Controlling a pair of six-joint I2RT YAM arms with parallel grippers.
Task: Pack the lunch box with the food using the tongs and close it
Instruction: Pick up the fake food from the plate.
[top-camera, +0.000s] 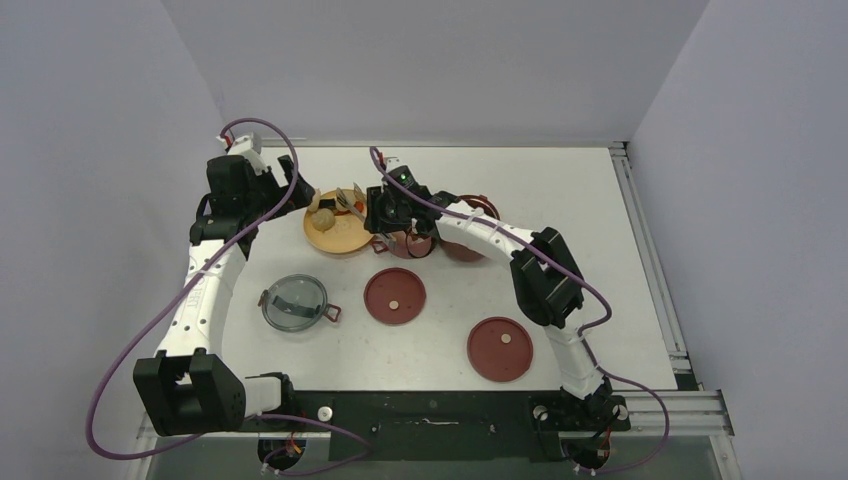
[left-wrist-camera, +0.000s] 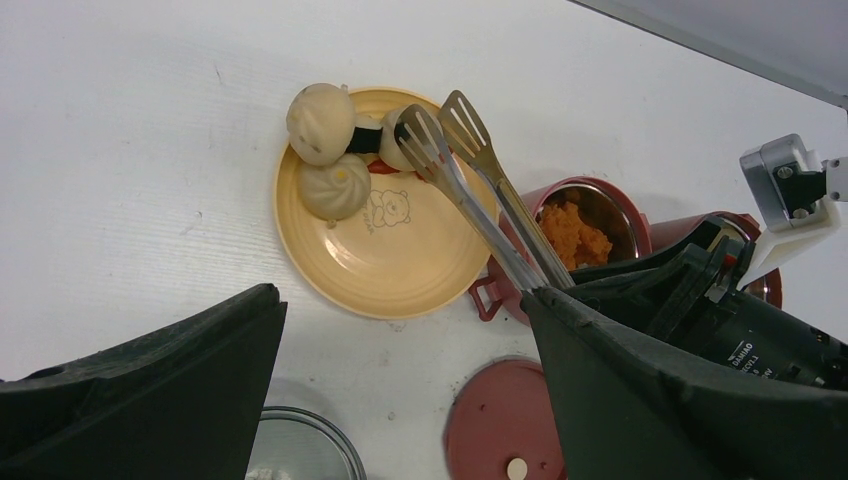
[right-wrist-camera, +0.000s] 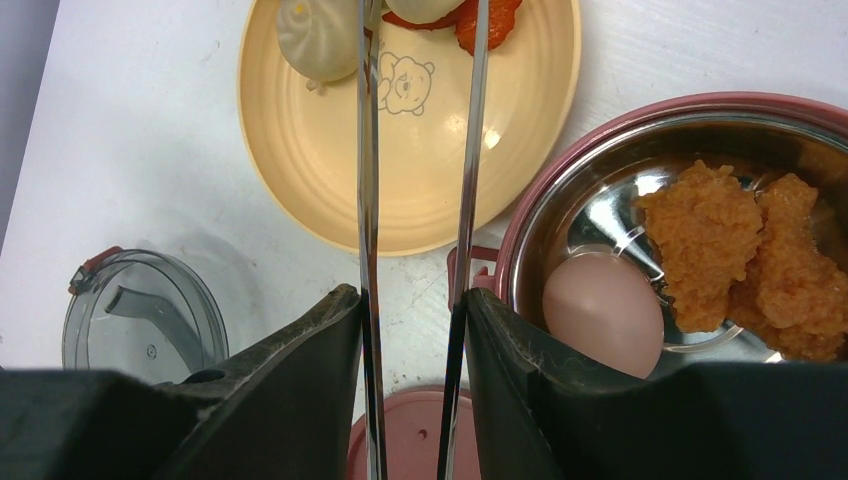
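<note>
Right pincer (right-wrist-camera: 410, 312) is pinching the tongs (right-wrist-camera: 367, 150), one finger pressed on the outside of each silver arm, with the arms held apart between them. The tongs reach out over the plate (right-wrist-camera: 400, 190), and their slotted heads (left-wrist-camera: 462, 122) sit over its far side. One head is right by a whitish piece (left-wrist-camera: 392, 145) and a red piece (right-wrist-camera: 480, 22). Whether anything is caught between the heads, I can't tell.

Left pincer (left-wrist-camera: 400, 295) is spread wide with nothing in it, hovering by the far-left side of the plate. Its two dark fingers (left-wrist-camera: 150, 400) frame the wrist view.

Two pale dumplings (left-wrist-camera: 335, 187) touch each other at the plate's far-left rim.

Just right of the plate stands an open tier (right-wrist-camera: 520, 240), its handle close to the plate's edge. Inside on the steel are an egg (right-wrist-camera: 603, 312) and, touching it, a heap of orange food (right-wrist-camera: 740, 250). A second tier (top-camera: 478, 206) stands beside it to the right, mostly hidden under the right arm.

On the surface (top-camera: 560, 200), nearer the bases, two maroon lids lie flat and well apart: one (top-camera: 394, 296) in front of the open tier, the other (top-camera: 500, 348) further right. The grey top lid (top-camera: 295, 303) sits to the left, in front of the plate.
</note>
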